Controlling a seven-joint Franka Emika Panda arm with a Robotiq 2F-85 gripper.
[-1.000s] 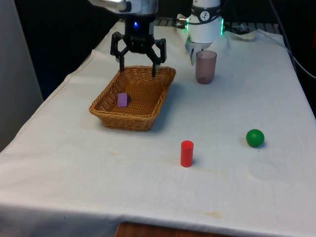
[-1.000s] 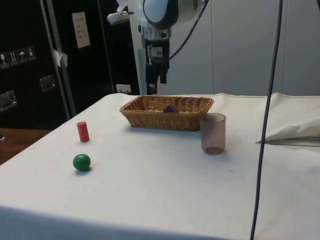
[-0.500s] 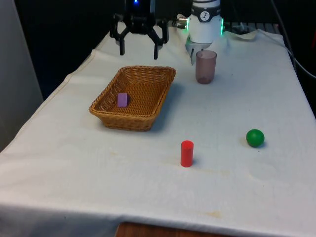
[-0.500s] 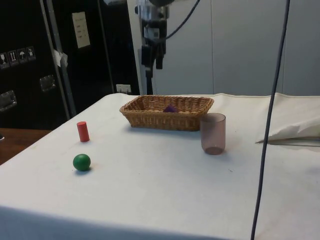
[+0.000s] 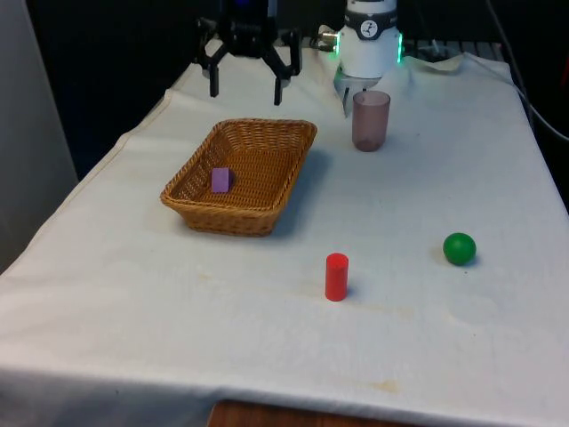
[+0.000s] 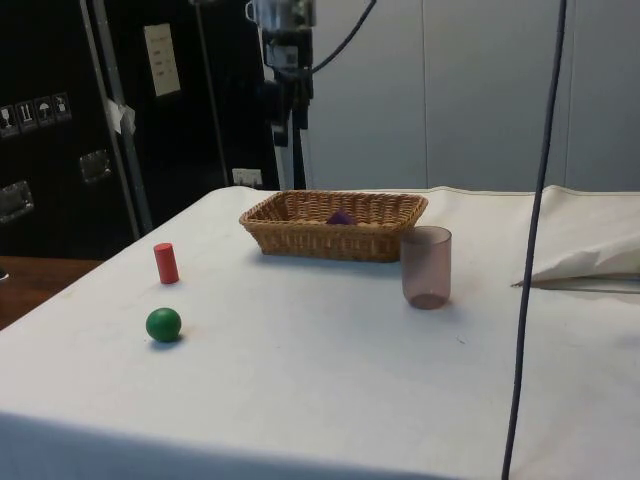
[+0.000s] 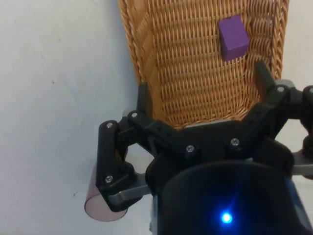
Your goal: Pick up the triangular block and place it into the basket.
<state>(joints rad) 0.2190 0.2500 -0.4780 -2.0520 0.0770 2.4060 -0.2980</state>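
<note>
The purple block (image 5: 220, 180) lies inside the wicker basket (image 5: 267, 211), near the side wall on the front view's left, resting on the woven floor. The gripper (image 5: 244, 87) hangs high above the basket's near end with its two fingers spread wide and nothing between them. A translucent brownish cup (image 5: 371, 120) stands upright just beyond the basket's far corner, on the front view's right. A red cylinder (image 5: 336, 277) stands upright in front of the basket, and a green ball (image 5: 460, 248) sits well apart from the basket, farther to the front view's right.
</note>
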